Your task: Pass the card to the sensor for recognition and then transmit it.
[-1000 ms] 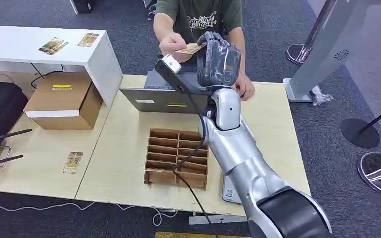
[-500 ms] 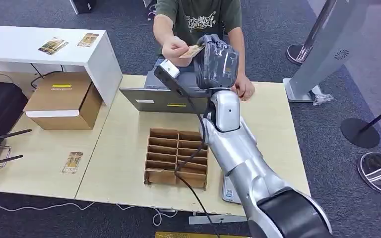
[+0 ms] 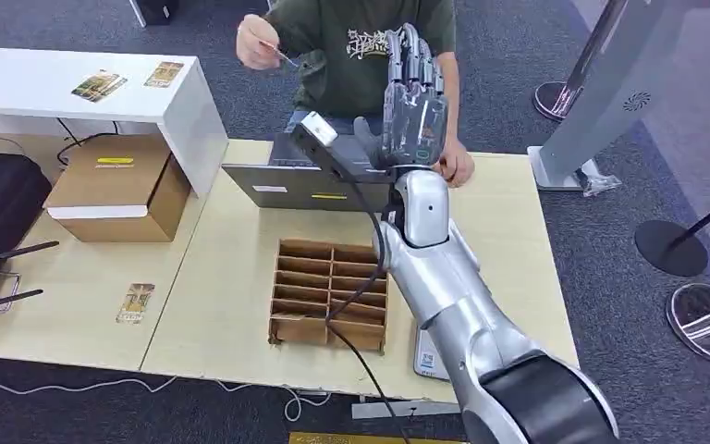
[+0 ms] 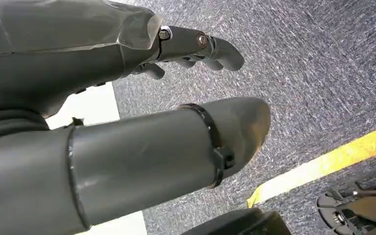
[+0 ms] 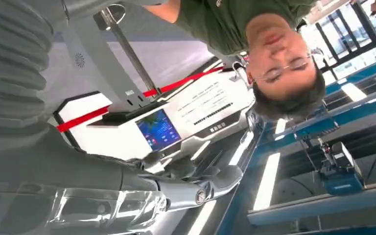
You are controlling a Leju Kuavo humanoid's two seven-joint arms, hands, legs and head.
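Yellow labels are borne by the brown cardboard box [image 3: 116,188] and the grey laptop, but their writing is too small to be read. White lettering, not legible, is printed on the green shirt of the person [image 3: 370,46]. Raised upright above the wooden table [image 3: 508,240], the robot's right hand [image 3: 413,97] is spread and empty. A small card [image 3: 277,53] is pinched in the person's hand [image 3: 259,46], well apart from it. Nothing is held by the left hand [image 4: 191,46], its fingers slightly curled over grey carpet [image 4: 323,73].

No print anywhere resolves (shirt [image 3: 370,42] graphic illegible).
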